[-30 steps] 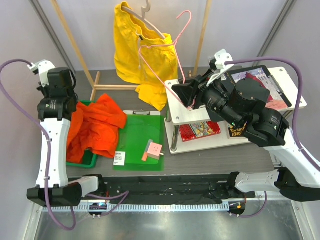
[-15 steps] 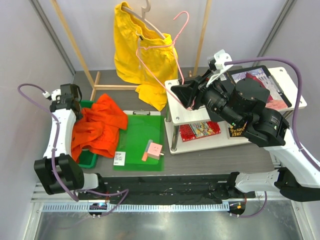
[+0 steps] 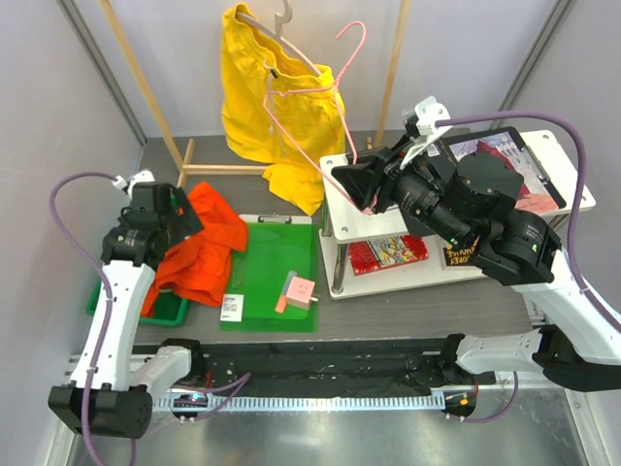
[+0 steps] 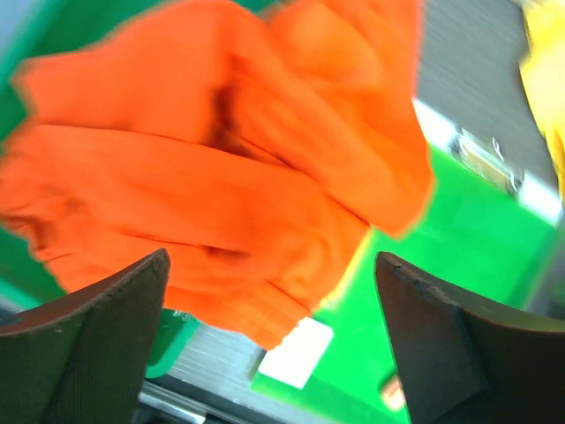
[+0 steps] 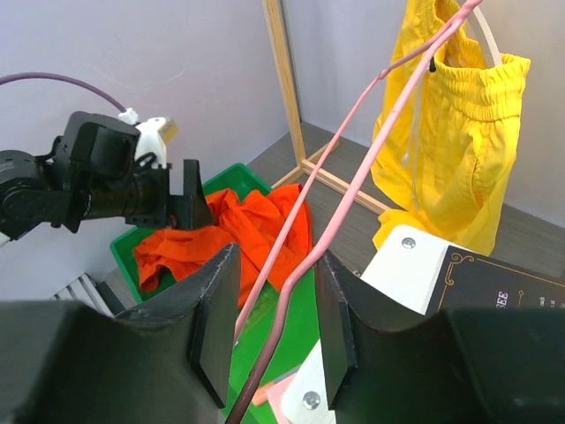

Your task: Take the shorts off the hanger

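Observation:
The yellow shorts (image 3: 260,107) hang on a pale hanger (image 3: 283,17) at the back of the wooden rack, and show in the right wrist view as the yellow shorts (image 5: 450,132). Orange-red shorts (image 3: 209,248) lie crumpled over a green bin (image 3: 170,313) and the edge of a green clipboard (image 3: 281,262). My left gripper (image 3: 179,216) hovers just above the orange-red shorts (image 4: 221,177), jaws wide open and empty; its gripper (image 4: 274,344) frames cloth and clipboard. My right gripper (image 3: 353,182) is shut on a bare pink hanger (image 5: 279,314) held upright; the gripper (image 5: 274,265) faces left.
A white two-tier shelf (image 3: 340,167) stands right of the clipboard, with a tablet on top and snack packets below. Slanted wooden rack posts (image 3: 146,87) rise at the back. A small pink block (image 3: 299,289) and a white label (image 3: 233,306) lie on the clipboard.
My left gripper went from shut to wide open while the left arm swung down and right over the orange-red shorts. The right arm and pink hanger stayed still.

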Controlling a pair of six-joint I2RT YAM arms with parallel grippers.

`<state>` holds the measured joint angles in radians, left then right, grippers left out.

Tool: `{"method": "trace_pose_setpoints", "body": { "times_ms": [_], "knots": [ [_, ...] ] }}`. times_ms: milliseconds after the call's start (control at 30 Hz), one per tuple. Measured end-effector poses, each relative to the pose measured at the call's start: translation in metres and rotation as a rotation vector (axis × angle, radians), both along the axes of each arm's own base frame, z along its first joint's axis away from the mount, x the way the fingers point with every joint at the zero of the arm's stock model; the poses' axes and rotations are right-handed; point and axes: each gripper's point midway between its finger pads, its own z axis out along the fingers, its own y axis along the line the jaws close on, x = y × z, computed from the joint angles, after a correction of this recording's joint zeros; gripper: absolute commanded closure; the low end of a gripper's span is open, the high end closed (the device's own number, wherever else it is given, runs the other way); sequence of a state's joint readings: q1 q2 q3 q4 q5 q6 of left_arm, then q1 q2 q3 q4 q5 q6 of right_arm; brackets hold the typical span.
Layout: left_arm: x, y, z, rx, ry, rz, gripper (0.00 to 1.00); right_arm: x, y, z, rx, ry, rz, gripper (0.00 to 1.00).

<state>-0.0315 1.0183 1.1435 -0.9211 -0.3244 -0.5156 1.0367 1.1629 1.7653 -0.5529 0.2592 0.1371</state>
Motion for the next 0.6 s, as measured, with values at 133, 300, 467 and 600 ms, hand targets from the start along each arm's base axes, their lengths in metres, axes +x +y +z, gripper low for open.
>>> {"method": "trace_pose_setpoints", "body": {
  "times_ms": [133, 300, 467, 600],
  "knots": [
    [0.004, -0.041, -0.026, -0.023, 0.078, -0.143, 0.18, 0.000, 0.000, 0.001, 0.006, -0.003, 0.000, 0.99],
    [-0.010, -0.058, -0.090, -0.039, 0.259, -0.171, 0.19, 0.001, 0.001, 0.000, 0.005, -0.002, 0.000, 0.99],
    [-0.007, -0.069, -0.121, -0.052, 0.342, -0.168, 0.22, 0.000, 0.002, -0.002, 0.004, 0.002, 0.004, 0.99],
    [0.000, -0.071, -0.144, -0.043, 0.403, -0.138, 0.26, -0.001, 0.002, -0.001, 0.011, 0.003, 0.010, 0.99]
  ]
}}
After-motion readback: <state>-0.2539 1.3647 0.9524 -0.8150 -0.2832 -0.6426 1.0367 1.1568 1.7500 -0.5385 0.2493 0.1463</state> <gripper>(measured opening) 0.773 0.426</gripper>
